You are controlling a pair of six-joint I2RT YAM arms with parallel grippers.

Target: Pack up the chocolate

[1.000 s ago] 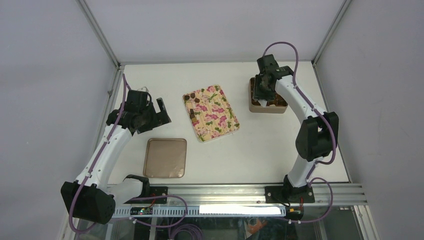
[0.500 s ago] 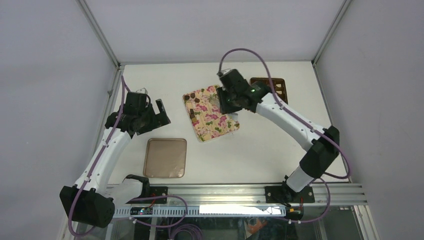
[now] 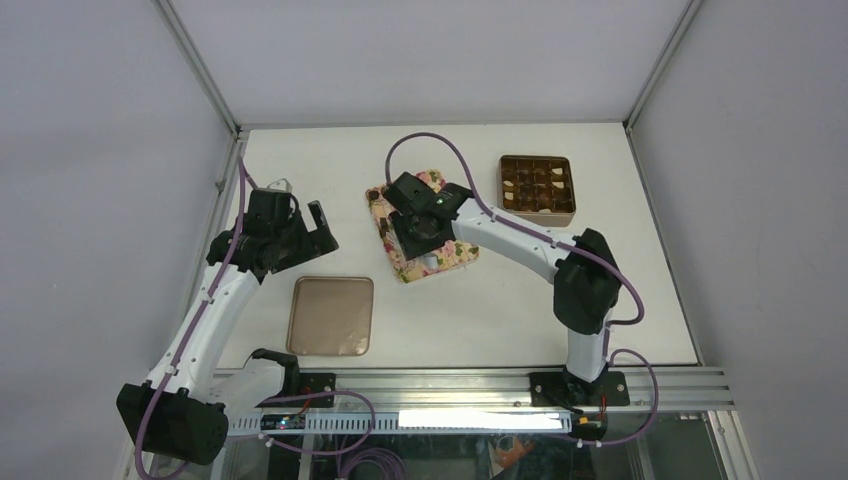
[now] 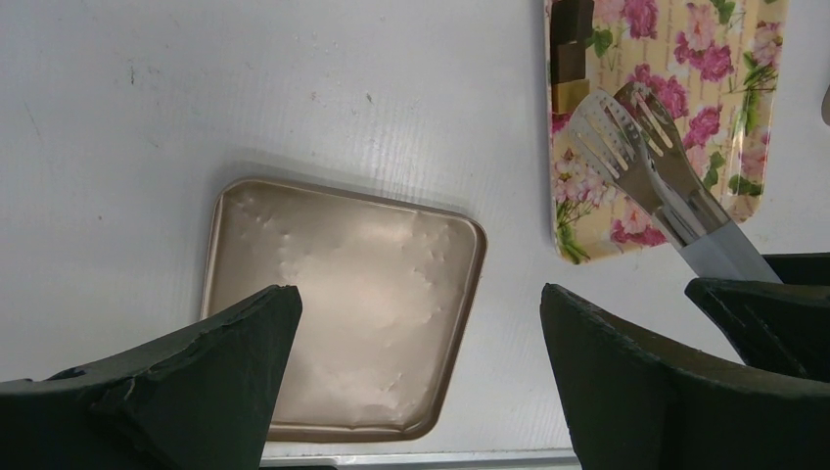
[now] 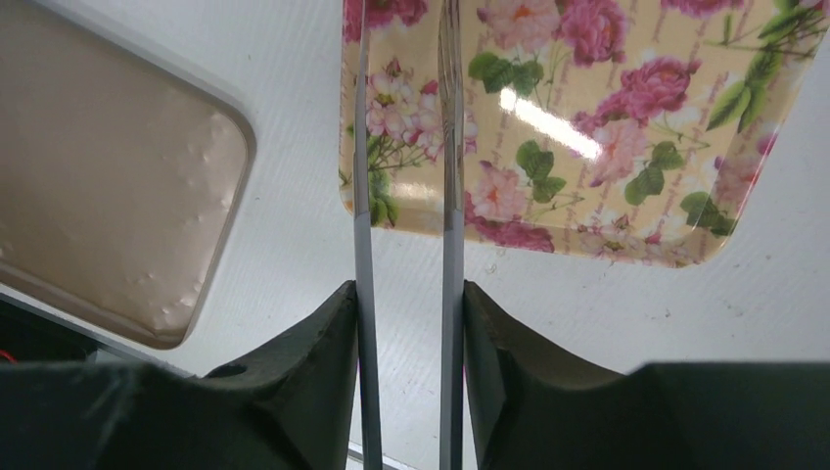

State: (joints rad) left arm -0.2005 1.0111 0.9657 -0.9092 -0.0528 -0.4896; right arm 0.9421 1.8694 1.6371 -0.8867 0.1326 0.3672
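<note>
Dark-brown chocolate [image 4: 571, 20] pieces lie at the far left of a floral tray [image 3: 452, 256]; more sit in the brown grid box [image 3: 537, 215] at the back right. My right gripper [image 3: 415, 225] is shut on metal tongs [image 5: 451, 147], both handles pinched between its fingers [image 5: 333, 333]. The slotted tong ends [image 4: 626, 127] hover over the tray just beside the pieces, with nothing seen between them. In the right wrist view the tong tips run out of the top. My left gripper [image 4: 419, 294] stands open above bare table behind the tan lid [image 4: 343, 304].
The flat tan lid [image 3: 331, 315] lies on the table in front of the tray, left of centre. The cell's metal frame posts and grey walls close in the table on three sides. The right arm stretches across from its base to the tray.
My right arm has swung left from above the grid box to over the floral tray, carrying the tongs. The box is now uncovered. The left arm has barely moved.
</note>
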